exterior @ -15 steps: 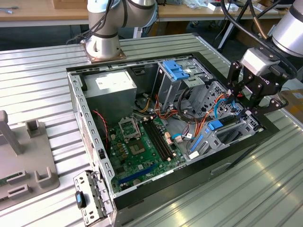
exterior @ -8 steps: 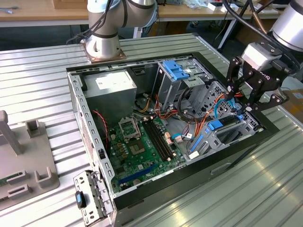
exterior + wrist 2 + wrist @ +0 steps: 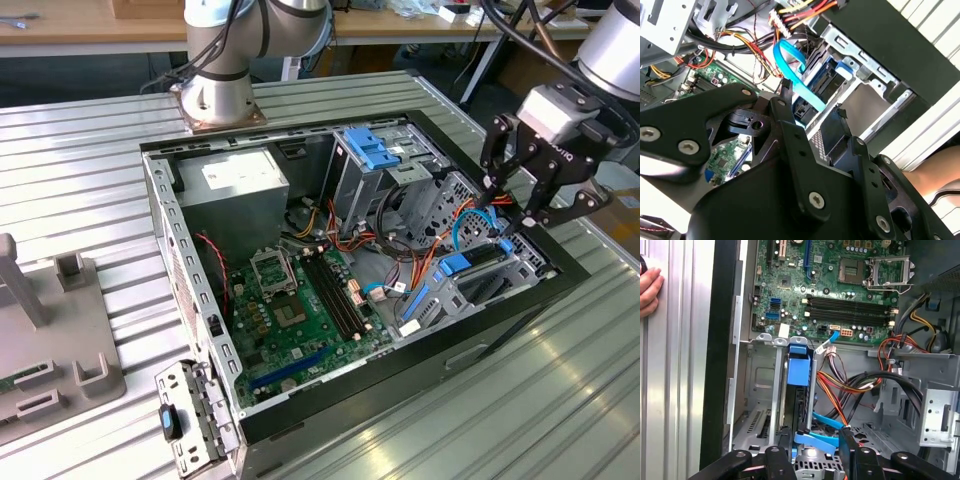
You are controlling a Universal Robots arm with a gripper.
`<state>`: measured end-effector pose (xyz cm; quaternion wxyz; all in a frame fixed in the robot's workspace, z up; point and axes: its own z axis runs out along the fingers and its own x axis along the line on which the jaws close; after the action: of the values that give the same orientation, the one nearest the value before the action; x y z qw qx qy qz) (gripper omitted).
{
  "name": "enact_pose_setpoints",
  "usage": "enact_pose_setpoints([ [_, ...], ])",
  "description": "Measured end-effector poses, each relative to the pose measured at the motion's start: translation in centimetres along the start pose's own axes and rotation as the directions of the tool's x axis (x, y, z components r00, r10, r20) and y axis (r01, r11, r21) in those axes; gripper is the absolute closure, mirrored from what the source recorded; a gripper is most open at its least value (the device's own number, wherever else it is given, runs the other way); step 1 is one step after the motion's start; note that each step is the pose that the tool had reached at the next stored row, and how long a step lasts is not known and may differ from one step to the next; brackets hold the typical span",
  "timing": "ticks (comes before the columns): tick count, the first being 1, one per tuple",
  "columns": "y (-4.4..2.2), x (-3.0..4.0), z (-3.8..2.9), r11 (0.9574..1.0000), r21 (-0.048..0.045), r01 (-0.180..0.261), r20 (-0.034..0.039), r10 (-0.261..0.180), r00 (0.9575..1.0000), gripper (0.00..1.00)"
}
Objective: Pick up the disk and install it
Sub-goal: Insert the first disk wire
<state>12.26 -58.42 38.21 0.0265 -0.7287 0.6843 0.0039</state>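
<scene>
The fingers (image 3: 846, 440) are standing wide apart and are gripping nothing. In the first wrist view they are straddling a light blue cable (image 3: 819, 439) that is curving across the gap between them. The gripper (image 3: 513, 213) is hanging with its tips pointing down, just above the drive cage (image 3: 525, 262) at the exterior view's right end of the open computer case (image 3: 400, 372).

The disk (image 3: 800, 367) is sitting on edge in a slot of that cage, its bright blue carrier end facing up and its dark body dropping down between the grey metal walls. In the exterior view the disk's blue end (image 3: 462, 265) is showing just below the fingertips. It seems to be pushed fully into the slot, though the cage walls are hiding too much to be sure.

Orange, red and yellow wires (image 3: 850, 385) are running beside the cage. Further toward the exterior view's left, the green motherboard (image 3: 290, 300) is lying flat on the case floor. On the far side, a short blue clip (image 3: 372, 148) is topping another grey cage, and the arm's base (image 3: 215, 95) is standing beyond the case on the ribbed metal table (image 3: 500, 420). A person's hand (image 3: 649, 290) is resting on that table beside the case's black rim.
</scene>
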Motion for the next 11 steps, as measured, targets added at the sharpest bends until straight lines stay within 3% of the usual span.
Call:
enact_pose_setpoints([
  [11,-2.59,-0.30,0.10,0.9994,-0.0014,0.035,0.0012,-0.035,0.9994,0.50],
])
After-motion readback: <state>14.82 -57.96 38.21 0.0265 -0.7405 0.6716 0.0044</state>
